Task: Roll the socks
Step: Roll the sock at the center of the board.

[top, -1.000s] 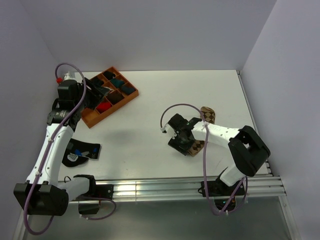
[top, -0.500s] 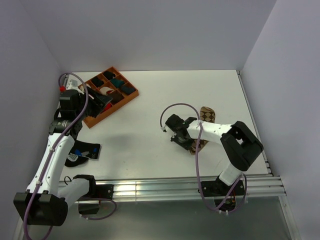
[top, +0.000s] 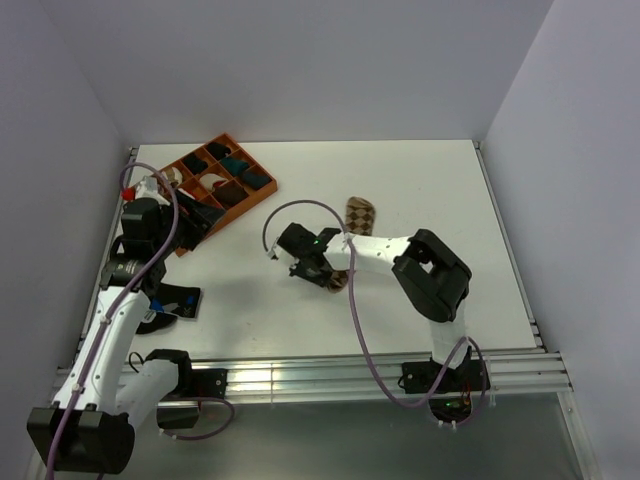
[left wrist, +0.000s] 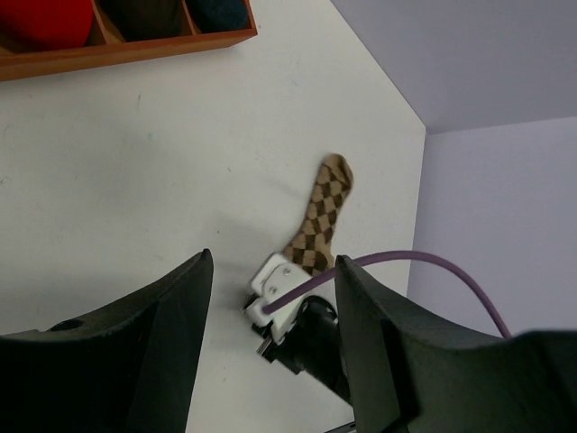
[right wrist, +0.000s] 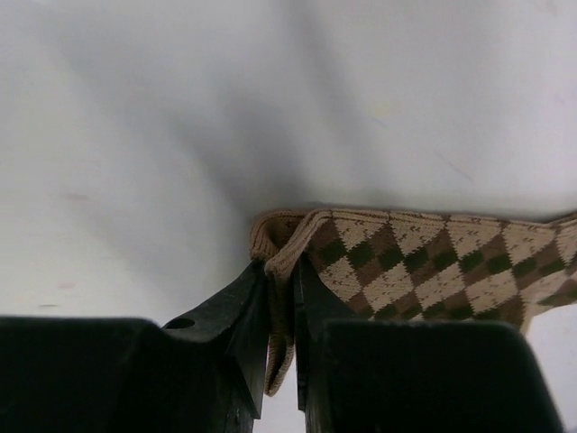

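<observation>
On the top ext. cam, I see the argyle sock lying flat on the table, approx. mid-table, toe end toward the far wall, cuff end toward the arm bases. The R arm reaches across to the left. The right gripper sits at the cuff end, touching it; I cannot tell from this view whether it is closed. The L arm stands at the left edge. The left gripper hangs over the near corner of the orange tray, well apart from the argyle sock. A dark fabric heap lies on the table beside the L arm.

Left wrist cam: the left gripper has its fingers spread wide, w/ nothing between them. Beyond them the argyle sock lies stretched out on the white surface. The R arm's white-and-black end sits on its near end, and a purple cable arches off it. The tray wall runs along top-left; a red roll sits in one compartment, w/ darker rolls in the next ones.

Right wrist cam: the right gripper is clamped on the cuff of the argyle sock. The cuff edge is folded double and pinched between both fingers, w/ a strip of fabric hanging down in the narrow gap. The rest runs off to the right, flat on the table.
</observation>
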